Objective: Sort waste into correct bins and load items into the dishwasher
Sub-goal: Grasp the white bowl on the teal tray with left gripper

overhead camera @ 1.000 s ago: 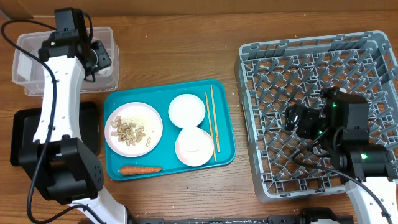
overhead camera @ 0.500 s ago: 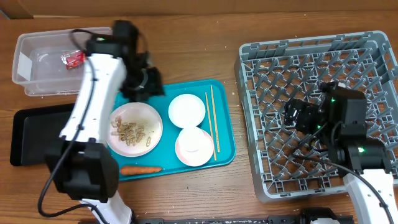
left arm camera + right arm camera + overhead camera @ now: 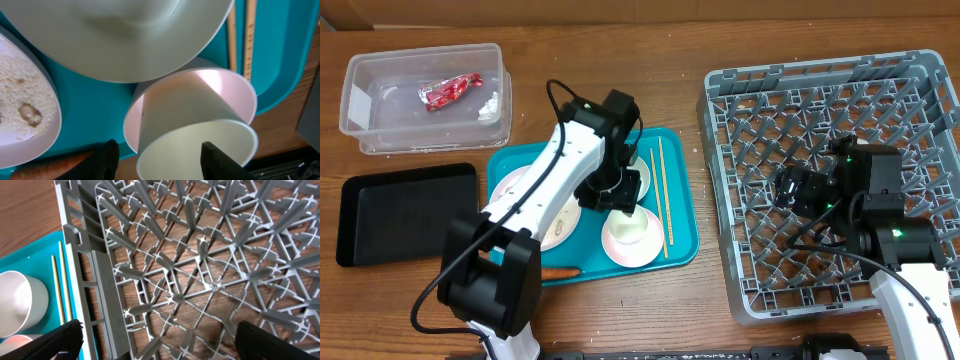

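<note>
Teal tray; grey lattice rack; red wrapper; pink cup.

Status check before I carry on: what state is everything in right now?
Clear tub, holds red wrapper and white scrap.
Black tray, empty.
Dish rack, nothing visible in it.
Plate, crumbs on it.
Bowl, upright, empty.
Pink cup, white cup nested inside.
Carrot, lying on teal tray.
Chopsticks, side by side on teal tray.
Left jaws, open above the cups, holding nothing.
Right jaws, wide open over the rack, holding nothing.
</note>
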